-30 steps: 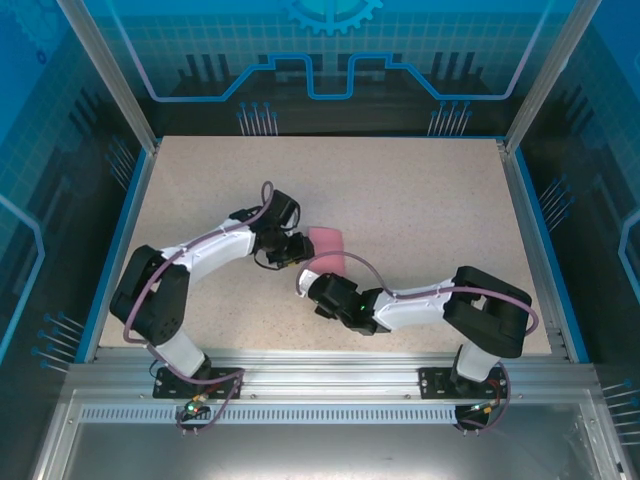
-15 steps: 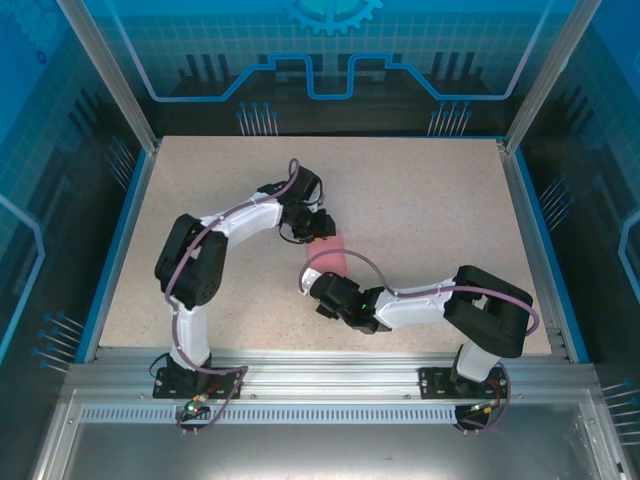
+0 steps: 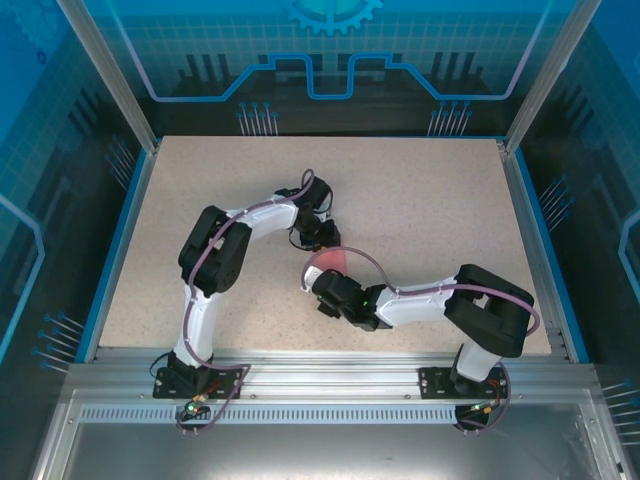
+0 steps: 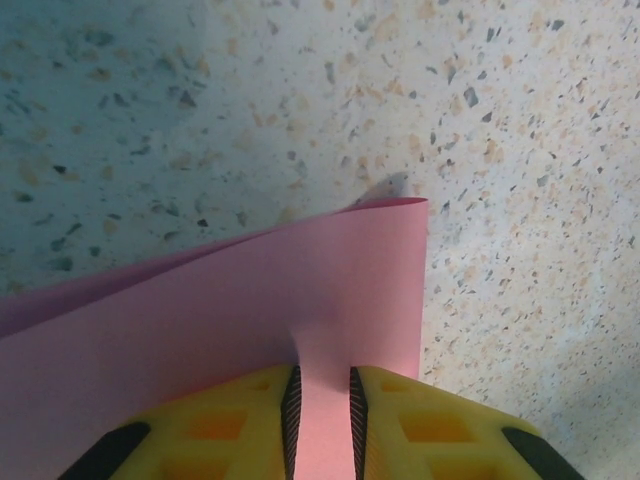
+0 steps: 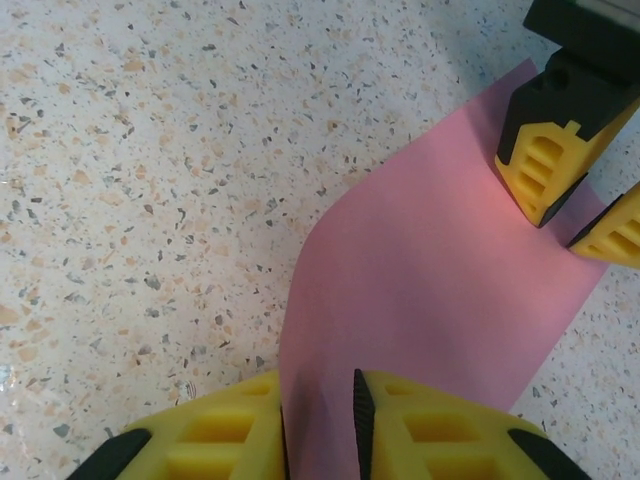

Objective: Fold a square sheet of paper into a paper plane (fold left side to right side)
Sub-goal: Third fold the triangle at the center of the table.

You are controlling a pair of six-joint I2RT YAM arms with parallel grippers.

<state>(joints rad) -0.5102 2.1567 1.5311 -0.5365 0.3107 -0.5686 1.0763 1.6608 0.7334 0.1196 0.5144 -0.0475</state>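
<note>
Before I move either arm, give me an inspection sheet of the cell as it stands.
Surface: speckled beige table top, flat.
Job's things: square sheet of paper, pink, bowed up off the table between the arms, not lying flat; no sharp crease seen.
Clutter: nothing seen.
Grippers: left gripper and right gripper are at opposite ends of the sheet, which runs between the fingers of each; whether either is clamping, cannot tell.
Cables: purple cables run along both arms; the right arm's loop passes close by the sheet.
Surroundings: blue panels in an aluminium frame around the table.
</note>
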